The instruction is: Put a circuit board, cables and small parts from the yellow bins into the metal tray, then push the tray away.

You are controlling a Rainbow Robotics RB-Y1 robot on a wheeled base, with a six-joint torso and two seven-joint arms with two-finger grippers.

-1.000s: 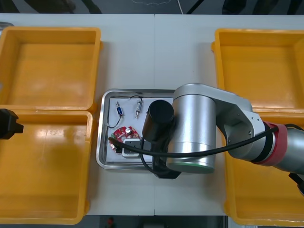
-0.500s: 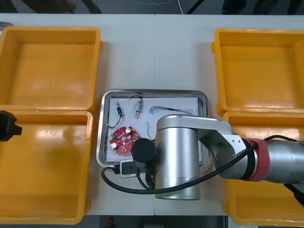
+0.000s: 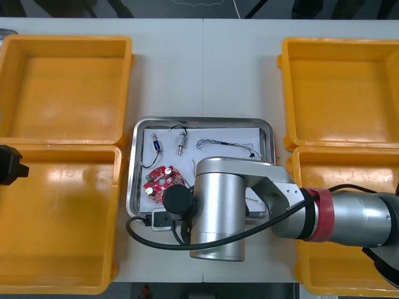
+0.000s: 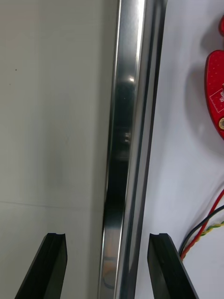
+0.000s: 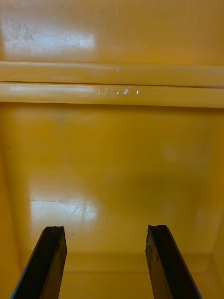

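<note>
Lowest in the frame of the front view, the right arm (image 3: 218, 208) is laid across the near edge of the metal tray (image 3: 132, 177), toward its lower left corner. In the right wrist view the right gripper (image 4: 106, 236) is seen with its fingers set wide apart and holding nothing. The tray's shiny near rim (image 4: 125, 117) runs between them, so that one finger is over bare table and the other over the white lining.

The tray is judged to be stiff, light sheet metal that should slide easily on the smooth table. The raised rim is the natural place to bear against. A push made off-centre could turn the tray, so contact nearer the middle of the rim would be safer.

Just inside the rim lies the round red circuit board (image 3: 161, 182), with a red and yellow cable (image 4: 201, 232) beside it. Both are loose and light and may shift if the push is jerked. White print is seen on the board's edge, but it is cut off and cannot be read; no brand or label can be made out elsewhere.

Farther up, small metal parts (image 3: 181, 142) and a thin dark cable (image 3: 224, 144) lie near the tray's far rim.

At the left edge of the frame the left gripper (image 5: 105, 230) is parked with its fingers wide above a yellow bin (image 3: 62, 215).
</note>
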